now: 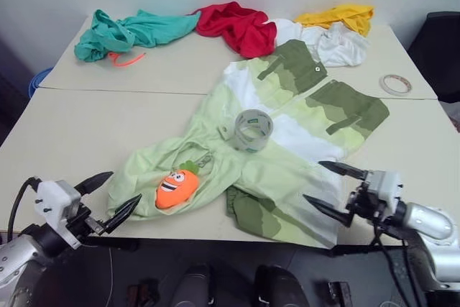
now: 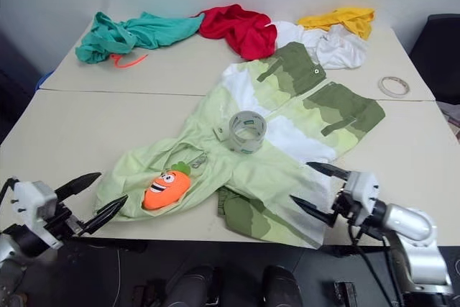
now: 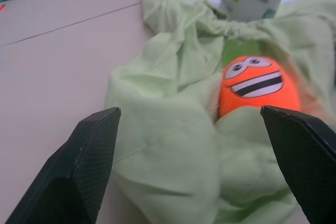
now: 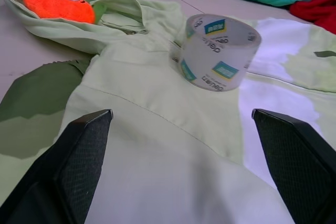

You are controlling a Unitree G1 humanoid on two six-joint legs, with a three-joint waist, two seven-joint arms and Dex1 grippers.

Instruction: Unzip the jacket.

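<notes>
Beige tables (image 1: 86, 127) (two, abutted), jacket (image 1: 287, 134) spread, left gripper (image 1: 108, 195) and right gripper (image 1: 332, 188) wide, empty

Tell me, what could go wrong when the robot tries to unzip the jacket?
The tape roll stands on the jacket, so tugging the cloth could tip or roll it. The carrot toy nestles in the folds near the left hand and might get pinched instead. Both hands are open; the right hand holds nothing.

Jacket (image 1: 287, 116) — lime, white, olive blocks — orange carrot toy (image 1: 176, 186).
</notes>
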